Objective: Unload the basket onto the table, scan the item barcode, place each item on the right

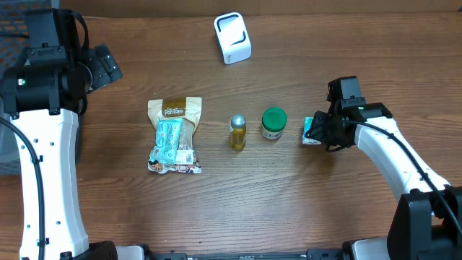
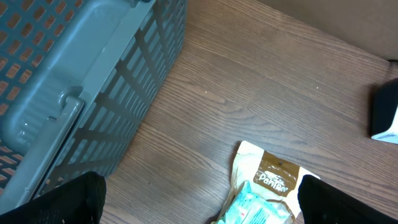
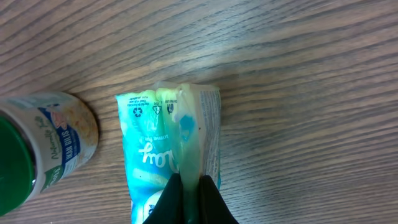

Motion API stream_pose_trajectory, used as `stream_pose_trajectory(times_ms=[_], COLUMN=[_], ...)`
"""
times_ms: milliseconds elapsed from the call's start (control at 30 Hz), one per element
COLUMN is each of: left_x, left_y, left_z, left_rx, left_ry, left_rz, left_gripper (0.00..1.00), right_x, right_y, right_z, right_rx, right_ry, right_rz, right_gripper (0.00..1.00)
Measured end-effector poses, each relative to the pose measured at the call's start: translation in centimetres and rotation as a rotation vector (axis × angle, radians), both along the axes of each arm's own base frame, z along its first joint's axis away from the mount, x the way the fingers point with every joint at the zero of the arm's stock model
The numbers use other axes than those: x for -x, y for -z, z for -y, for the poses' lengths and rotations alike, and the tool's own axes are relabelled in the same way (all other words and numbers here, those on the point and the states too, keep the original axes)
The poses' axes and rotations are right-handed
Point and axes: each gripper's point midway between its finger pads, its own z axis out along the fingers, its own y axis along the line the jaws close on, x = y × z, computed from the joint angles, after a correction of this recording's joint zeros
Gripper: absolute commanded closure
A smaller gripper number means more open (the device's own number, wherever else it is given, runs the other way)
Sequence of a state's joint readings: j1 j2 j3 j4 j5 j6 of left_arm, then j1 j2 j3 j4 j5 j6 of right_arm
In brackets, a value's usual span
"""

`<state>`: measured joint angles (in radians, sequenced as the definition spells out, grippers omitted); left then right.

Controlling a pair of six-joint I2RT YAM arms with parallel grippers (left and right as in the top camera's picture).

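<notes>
My right gripper (image 1: 323,131) is shut on a teal plastic packet (image 1: 310,131), pinching its folded seam; in the right wrist view the black fingers (image 3: 174,202) clamp that seam and the packet (image 3: 152,143) hangs just over the wood. No barcode shows on its visible face. A white scanner (image 1: 232,37) stands at the back centre of the table, also seen at the edge of the left wrist view as a dark and white block (image 2: 385,115). My left gripper (image 1: 107,65) is open and empty at the far left, its fingertips (image 2: 71,202) wide apart above the table.
In a row on the table lie a tan and teal snack bag (image 1: 175,135), a small yellow bottle (image 1: 237,132) and a green-lidded jar (image 1: 273,123). The jar (image 3: 43,149) is close to the packet's left. A grey-blue slatted basket (image 2: 81,81) stands at the left.
</notes>
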<state>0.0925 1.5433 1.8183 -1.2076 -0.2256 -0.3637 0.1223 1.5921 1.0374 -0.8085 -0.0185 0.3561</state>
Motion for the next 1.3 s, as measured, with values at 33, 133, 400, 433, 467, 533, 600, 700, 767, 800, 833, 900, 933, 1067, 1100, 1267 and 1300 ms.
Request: stream_pose_trajectory(times_ms=[33, 133, 400, 433, 467, 533, 600, 700, 767, 800, 833, 900, 933, 1067, 1100, 1267, 1300], left_x=[0.0, 0.0, 0.0, 0.0, 0.0, 0.0, 0.0, 0.0, 0.0, 0.0, 0.0, 0.0, 0.0, 0.0, 0.0, 0.0, 0.0], left_y=[0.0, 0.0, 0.0, 0.0, 0.0, 0.0, 0.0, 0.0, 0.0, 0.0, 0.0, 0.0, 0.0, 0.0, 0.0, 0.0, 0.0], left_z=[0.0, 0.0, 0.0, 0.0, 0.0, 0.0, 0.0, 0.0, 0.0, 0.0, 0.0, 0.0, 0.0, 0.0, 0.0, 0.0, 0.0], left_rx=[0.000, 0.000, 0.000, 0.000, 0.000, 0.000, 0.000, 0.000, 0.000, 0.000, 0.000, 0.000, 0.000, 0.000, 0.000, 0.000, 0.000], left_ry=[0.000, 0.000, 0.000, 0.000, 0.000, 0.000, 0.000, 0.000, 0.000, 0.000, 0.000, 0.000, 0.000, 0.000, 0.000, 0.000, 0.000], left_rz=[0.000, 0.000, 0.000, 0.000, 0.000, 0.000, 0.000, 0.000, 0.000, 0.000, 0.000, 0.000, 0.000, 0.000, 0.000, 0.000, 0.000], left_gripper=[0.00, 0.00, 0.00, 0.00, 0.00, 0.00, 0.00, 0.00, 0.01, 0.00, 0.01, 0.01, 0.00, 0.00, 0.00, 0.01, 0.00], right_x=[0.0, 0.0, 0.1, 0.1, 0.1, 0.1, 0.1, 0.1, 0.1, 0.1, 0.2, 0.1, 0.1, 0.1, 0.1, 0.1, 0.1], right_y=[0.0, 0.0, 0.1, 0.1, 0.1, 0.1, 0.1, 0.1, 0.1, 0.1, 0.1, 0.1, 0.1, 0.1, 0.1, 0.1, 0.1], right_z=[0.0, 0.1, 0.7, 0.8, 0.9, 0.9, 1.0, 1.4, 1.6, 1.6, 1.6, 1.7, 1.7, 1.8, 1.8, 1.8, 1.8], right_rx=[0.001, 0.005, 0.027, 0.030, 0.032, 0.033, 0.037, 0.058, 0.064, 0.065, 0.068, 0.070, 0.071, 0.072, 0.071, 0.068, 0.068], right_ry=[0.003, 0.011, 0.064, 0.073, 0.077, 0.083, 0.089, 0.103, 0.111, 0.114, 0.118, 0.123, 0.126, 0.142, 0.145, 0.156, 0.159], right_rz=[0.000, 0.000, -0.007, -0.007, -0.007, -0.007, -0.006, -0.006, -0.006, -0.006, -0.006, -0.005, -0.005, -0.004, -0.004, -0.004, -0.004], right_gripper=[0.96, 0.96, 0.96, 0.96, 0.96, 0.96, 0.96, 0.96, 0.96, 0.96, 0.96, 0.96, 0.96, 0.95, 0.95, 0.95, 0.95])
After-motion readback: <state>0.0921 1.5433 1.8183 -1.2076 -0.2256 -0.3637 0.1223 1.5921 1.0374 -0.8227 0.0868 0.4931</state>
